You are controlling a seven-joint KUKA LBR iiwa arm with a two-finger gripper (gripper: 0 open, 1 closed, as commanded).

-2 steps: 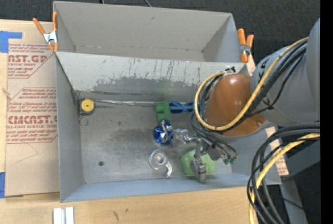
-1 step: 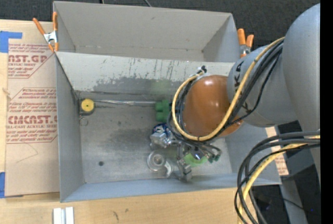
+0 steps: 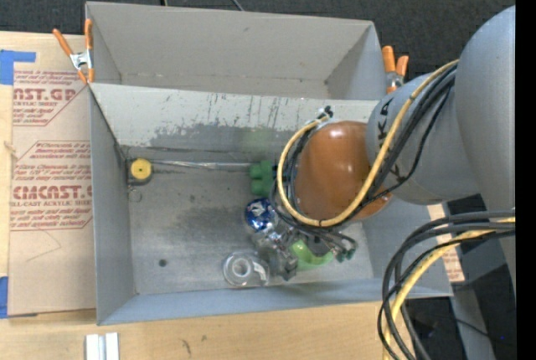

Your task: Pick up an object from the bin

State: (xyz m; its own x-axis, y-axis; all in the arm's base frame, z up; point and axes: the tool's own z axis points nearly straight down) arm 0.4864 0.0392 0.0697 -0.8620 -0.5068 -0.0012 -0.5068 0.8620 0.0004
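Note:
My gripper (image 3: pixel 277 254) is low in the bin's front right part, under the arm's wrist. A bright green thing (image 3: pixel 311 253) lies right against its right side; whether it touches the gripper I cannot tell. A clear ring-shaped thing (image 3: pixel 239 270) lies on the floor just left of the gripper. A small blue and white ball (image 3: pixel 258 215) sits just behind it.
A green block (image 3: pixel 261 174) lies behind the ball, near the middle of the bin. A small yellow round thing (image 3: pixel 140 170) rests at the far left wall. The bin's front wall is close in front of the gripper.

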